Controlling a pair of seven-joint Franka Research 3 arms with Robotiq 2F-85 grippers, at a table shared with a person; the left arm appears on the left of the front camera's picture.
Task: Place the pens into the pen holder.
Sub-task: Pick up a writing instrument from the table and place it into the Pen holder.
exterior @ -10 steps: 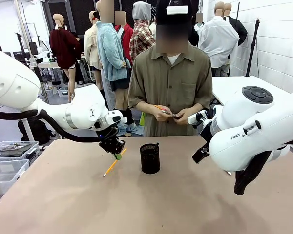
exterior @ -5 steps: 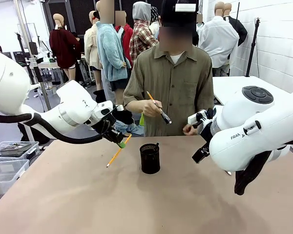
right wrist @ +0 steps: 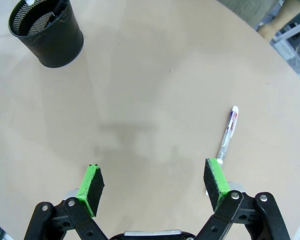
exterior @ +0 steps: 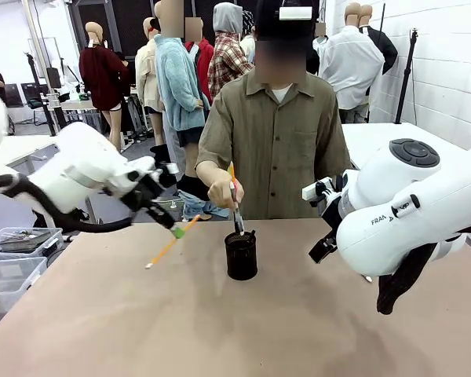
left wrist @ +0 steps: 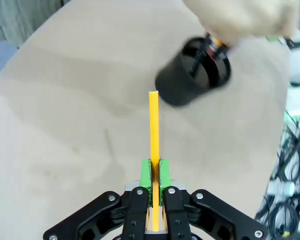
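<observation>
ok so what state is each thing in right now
left gripper, jaws shut on the yellow pencil
yellow pencil, gripped, slanting down
right gripper, jaws open, empty
silver pen, lying flat on the table
pen holder, upright on the table
person's hand, holding pens at the holder's mouth

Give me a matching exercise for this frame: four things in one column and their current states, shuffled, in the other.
Column one
1. yellow pencil
2. white pen
3. pen holder
4. right gripper

Column two
A. open, holding nothing
B. lying flat on the table
C. clamped in the shut left gripper
D. standing upright, just below the person's hand

Pairs: 1-C, 2-B, 3-D, 4-A
</observation>
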